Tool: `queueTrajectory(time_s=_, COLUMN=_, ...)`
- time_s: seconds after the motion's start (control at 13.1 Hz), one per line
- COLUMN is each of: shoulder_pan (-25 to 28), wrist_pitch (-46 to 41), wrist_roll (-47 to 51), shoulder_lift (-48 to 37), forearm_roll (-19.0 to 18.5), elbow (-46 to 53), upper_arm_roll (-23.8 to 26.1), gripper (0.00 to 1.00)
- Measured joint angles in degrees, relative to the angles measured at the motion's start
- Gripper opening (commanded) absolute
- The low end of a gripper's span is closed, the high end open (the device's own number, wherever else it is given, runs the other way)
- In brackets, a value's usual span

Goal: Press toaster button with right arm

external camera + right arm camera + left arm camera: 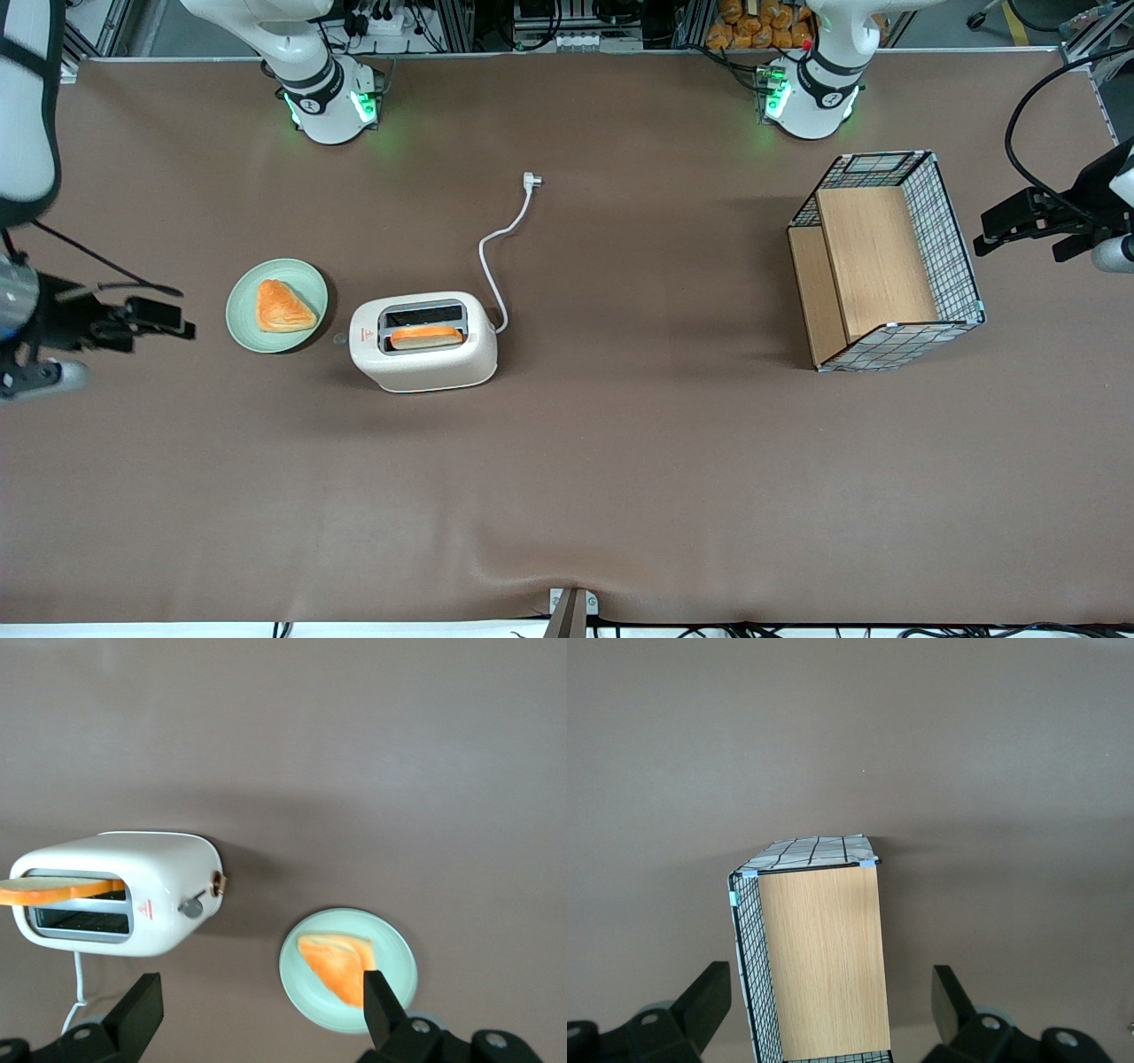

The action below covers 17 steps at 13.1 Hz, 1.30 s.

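Observation:
The cream-white toaster stands mid-table with a slice of toast in the slot nearer the front camera. Its grey toaster button sticks out of the narrow end that faces the plate. The right arm's gripper hovers toward the working arm's end of the table, apart from the plate and well short of the toaster. In the right wrist view the gripper is open with nothing between its fingers, and the toaster and its button lie ahead of it.
A pale green plate holding an orange pastry lies between the gripper and the toaster. The white cord runs from the toaster to its plug. A wire basket with wooden boards stands toward the parked arm's end.

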Motion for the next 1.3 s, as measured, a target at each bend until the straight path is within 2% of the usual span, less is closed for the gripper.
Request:
queueTrajectory(time_s=0.15, shoulder_pan=0.2, wrist_pitch=-2.98, wrist_roll=1.73, shoulder_lift=-3.85, forearm_roll=-2.83, elbow=0.0, upper_arm_roll=0.42, gripper=1.0)
queueTrajectory(time_s=0.38, shoulder_pan=0.03, wrist_pitch=-5.58, wrist_roll=2.49, shoulder_lift=-8.45, forearm_roll=-5.0, elbow=-1.6, upper_arm_roll=0.34, gripper=1.0)
queueTrajectory(time_s=0.77, shoulder_pan=-0.24, wrist_pitch=-6.26, wrist_roll=3.92, shoulder_lift=-15.62, forearm_roll=-6.48, elbow=-8.12, upper_arm_roll=0.54, gripper=1.0)
queueTrajectory(time_s=1.0, shoulder_pan=-0.27, wrist_pitch=-6.39, wrist_roll=5.22, shoulder_lift=-16.66, forearm_roll=-10.47, elbow=-8.81, upper_arm_roll=2.68, gripper=1.0)
queueTrajectory(time_s=1.3, shoulder_pan=-0.55, wrist_pitch=-6.16, wrist_roll=5.37, shoulder_lift=-16.64, forearm_roll=-10.8, elbow=-9.01, upper_arm_roll=2.99, gripper=1.0)
